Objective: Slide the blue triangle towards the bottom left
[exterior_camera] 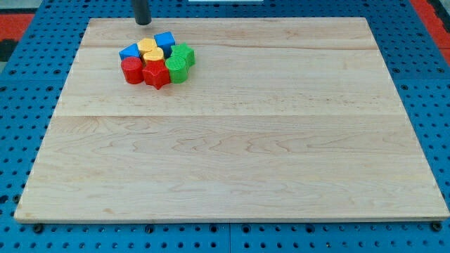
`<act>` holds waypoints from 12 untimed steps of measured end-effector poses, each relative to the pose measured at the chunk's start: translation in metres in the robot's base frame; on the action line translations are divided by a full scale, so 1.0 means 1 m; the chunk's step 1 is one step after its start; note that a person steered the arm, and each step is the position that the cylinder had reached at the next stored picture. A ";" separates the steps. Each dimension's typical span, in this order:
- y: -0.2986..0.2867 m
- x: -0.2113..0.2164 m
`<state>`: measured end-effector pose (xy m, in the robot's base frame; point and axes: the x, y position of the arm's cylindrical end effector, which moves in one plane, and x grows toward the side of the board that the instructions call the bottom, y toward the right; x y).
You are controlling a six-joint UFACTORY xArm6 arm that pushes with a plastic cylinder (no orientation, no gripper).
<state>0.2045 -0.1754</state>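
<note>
The blocks sit in one tight cluster at the upper left of the wooden board [232, 140]. The blue triangle [129, 51] is at the cluster's left edge, touching a red cylinder [131, 70] below it and a yellow heart [148, 47] to its right. A blue cube [165, 40] is at the cluster's top right. My tip [143, 23] is at the board's top edge, just above the cluster, apart from the blocks, above and to the right of the blue triangle.
The cluster also holds a second yellow block [154, 56], a red star [157, 74], a green cylinder [184, 55] and a green star [177, 69]. A blue perforated table [28, 105] surrounds the board.
</note>
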 end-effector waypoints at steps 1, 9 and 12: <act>-0.017 0.010; 0.025 0.081; 0.025 0.151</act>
<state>0.3557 -0.1507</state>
